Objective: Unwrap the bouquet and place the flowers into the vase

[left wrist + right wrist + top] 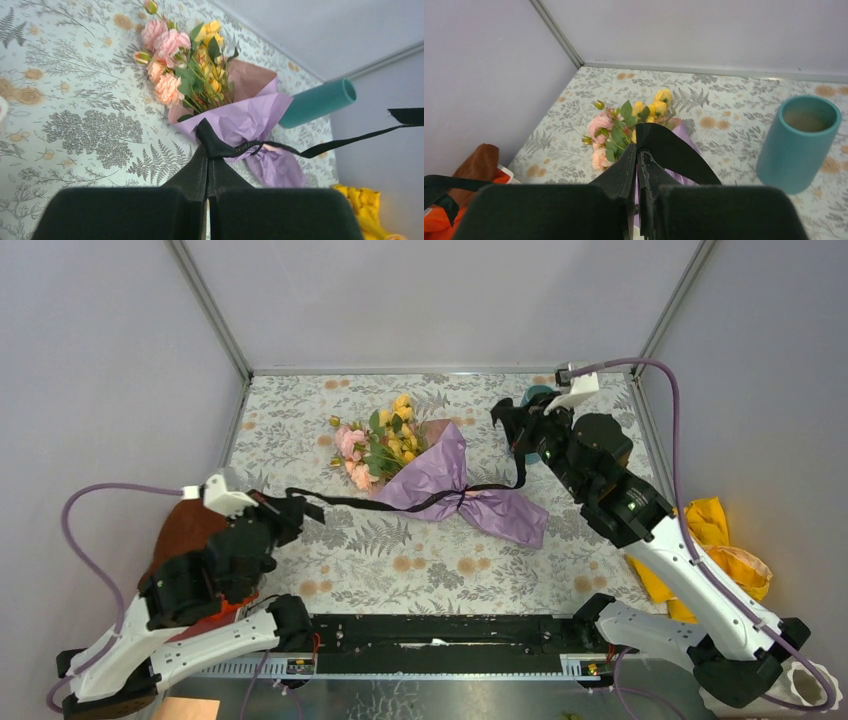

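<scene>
I'm on the untying. My left claw (312,508) is pinched shut on one end of the black ribbon (390,502), and my right claw (518,448) on the other. The bouquet (430,475) lies mid-frame on the counter (290,420), ribbon knotted at its waist. The vase (799,145) stands upper right. Next, I judge, I should draw the ends apart until the knot slips.

No legible text, label, brand, number or sign on anything in any view.
</scene>
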Controlling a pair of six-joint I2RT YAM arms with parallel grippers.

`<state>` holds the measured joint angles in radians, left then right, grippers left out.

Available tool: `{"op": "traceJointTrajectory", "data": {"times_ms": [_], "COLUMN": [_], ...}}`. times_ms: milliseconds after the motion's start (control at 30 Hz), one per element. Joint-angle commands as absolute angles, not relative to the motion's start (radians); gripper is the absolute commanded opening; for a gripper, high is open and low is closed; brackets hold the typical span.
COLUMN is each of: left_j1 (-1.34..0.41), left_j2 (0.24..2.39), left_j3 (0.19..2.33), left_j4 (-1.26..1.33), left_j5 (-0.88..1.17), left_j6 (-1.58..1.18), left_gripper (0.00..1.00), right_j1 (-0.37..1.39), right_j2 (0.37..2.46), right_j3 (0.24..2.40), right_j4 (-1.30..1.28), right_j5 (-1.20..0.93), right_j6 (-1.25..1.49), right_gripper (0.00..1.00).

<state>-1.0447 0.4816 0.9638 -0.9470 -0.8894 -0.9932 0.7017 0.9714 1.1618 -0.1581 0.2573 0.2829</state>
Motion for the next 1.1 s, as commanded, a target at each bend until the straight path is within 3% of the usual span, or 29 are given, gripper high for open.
{"op": "traceJointTrajectory", "data": {"times_ms": [0, 167, 233, 333, 467, 533, 600, 633, 833, 1067], "left_j1": [-1.048, -1.048, -1.048, -1.048, -1.048, -1.048, -1.048, -1.048, -1.048, -1.048], "left_j2": [0.428, 0.425, 0.433, 0.456, 0.486, 0.496, 0.5, 0.5, 0.549, 0.771], "left_j3": [1.046, 1.082, 1.071, 1.062, 1.061, 1.043, 1.004, 0.977, 0.791, 0.698], "left_j4": [-1.12, -1.21, -1.211, -1.21, -1.198, -1.179, -1.1, -1.054, -0.681, -0.407], "left_j5": [-1.02, -1.043, -1.03, -1.009, -0.984, -0.966, -0.934, -0.914, -0.733, -0.642], "left_j6": [-1.098, -1.147, -1.146, -1.137, -1.116, -1.109, -1.069, -1.041, -0.887, -0.832], "left_gripper": [0.0, 0.07, 0.18, 0.44, 0.59, 0.71, 0.73, 0.74, 0.78, 0.8], "right_j1": [0.708, 0.708, 0.708, 0.706, 0.7, 0.681, 0.656, 0.65, 0.648, 0.648], "right_j2": [1.032, 1.141, 1.195, 1.293, 1.443, 1.509, 1.544, 1.547, 1.424, 1.261], "right_j3": [1.284, 1.38, 1.424, 1.506, 1.637, 1.69, 1.701, 1.687, 1.432, 1.054], "right_j4": [-0.103, -0.114, -0.126, -0.173, -0.301, -0.387, -0.438, -0.443, -0.349, -0.271], "right_j5": [0.19, 0.229, 0.266, 0.358, 0.597, 0.68, 0.689, 0.689, 0.54, 0.375], "right_j6": [0.255, 0.23, 0.207, 0.169, 0.157, 0.192, 0.238, 0.253, 0.29, 0.346], "right_gripper": [0.09, 0.13, 0.17, 0.22, 0.26, 0.34, 0.5, 0.52, 0.55, 0.57]}}
